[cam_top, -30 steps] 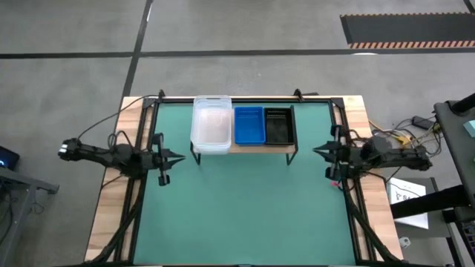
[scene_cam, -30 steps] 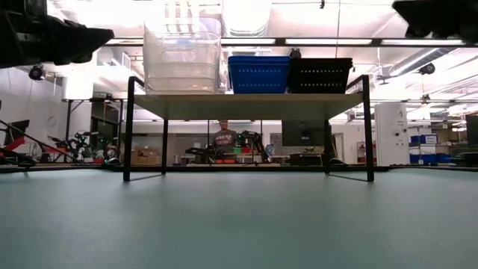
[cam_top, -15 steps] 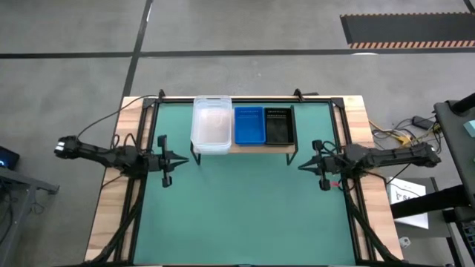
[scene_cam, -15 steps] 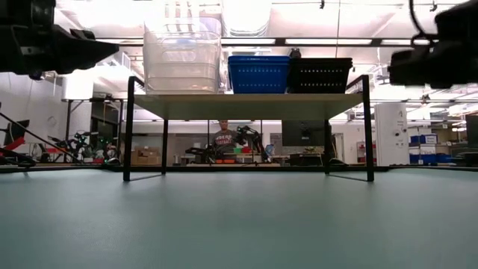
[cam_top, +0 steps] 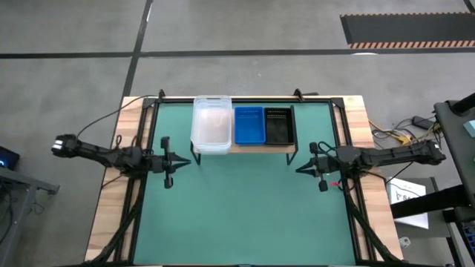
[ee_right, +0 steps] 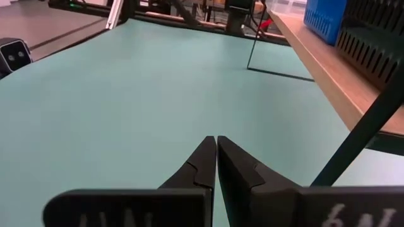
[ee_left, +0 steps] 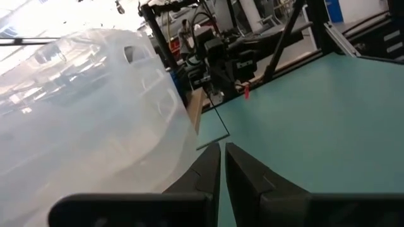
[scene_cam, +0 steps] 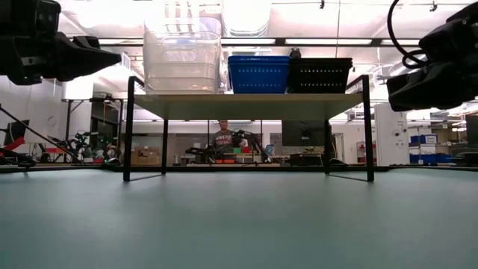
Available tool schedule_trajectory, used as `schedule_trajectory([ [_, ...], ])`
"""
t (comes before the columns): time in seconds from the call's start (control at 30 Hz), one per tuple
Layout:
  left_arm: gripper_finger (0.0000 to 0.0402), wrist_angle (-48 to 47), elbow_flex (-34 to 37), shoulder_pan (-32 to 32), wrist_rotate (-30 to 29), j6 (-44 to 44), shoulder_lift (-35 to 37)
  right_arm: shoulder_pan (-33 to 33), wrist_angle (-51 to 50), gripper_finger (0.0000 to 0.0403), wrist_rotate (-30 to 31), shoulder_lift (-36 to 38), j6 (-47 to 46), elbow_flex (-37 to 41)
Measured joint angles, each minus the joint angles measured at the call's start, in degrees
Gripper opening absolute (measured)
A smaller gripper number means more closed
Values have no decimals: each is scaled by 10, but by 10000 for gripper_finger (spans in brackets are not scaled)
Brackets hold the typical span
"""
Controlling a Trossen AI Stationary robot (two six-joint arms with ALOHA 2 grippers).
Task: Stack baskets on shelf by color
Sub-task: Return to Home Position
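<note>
Nearest you, the green table top spreads out in front of the shelf. Both arms reach in over it from the sides, each pointing toward the middle.

Your left gripper hangs above the table's left part, just in front of the shelf's left front leg. In the low view it sits at about the height of the baskets. Its fingers are pressed nearly together, with only a thin slit between them, and they pinch nothing. In the left wrist view the clear stack bulks large close beside it.

Your right gripper hangs above the table's right part, just in front of the shelf's right front leg. Its fingers are pressed together and hold nothing.

Farther back, the shelf stands on thin black legs at the table's far edge. Three stacks of baskets sit on its wood-grain board in one row:
- The clear tubs are on the left, and this stack is the widest and tallest.
- The blue perforated baskets are in the middle, just beside the clear ones.
- The black mesh baskets are on the right, tight against the blue ones.

Neither gripper touches any stack.

Beyond the table, the low view shows a workshop room, where a person appears far off under the shelf board.
</note>
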State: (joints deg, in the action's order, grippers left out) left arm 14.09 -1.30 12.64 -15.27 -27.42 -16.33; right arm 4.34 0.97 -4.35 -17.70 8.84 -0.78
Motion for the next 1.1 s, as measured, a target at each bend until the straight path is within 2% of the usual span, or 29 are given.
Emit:
schedule_trajectory([
  [1.1, 8, 0, 0, 0, 0, 0, -24, 0, -1, 9, -1, -1, 1, 0],
])
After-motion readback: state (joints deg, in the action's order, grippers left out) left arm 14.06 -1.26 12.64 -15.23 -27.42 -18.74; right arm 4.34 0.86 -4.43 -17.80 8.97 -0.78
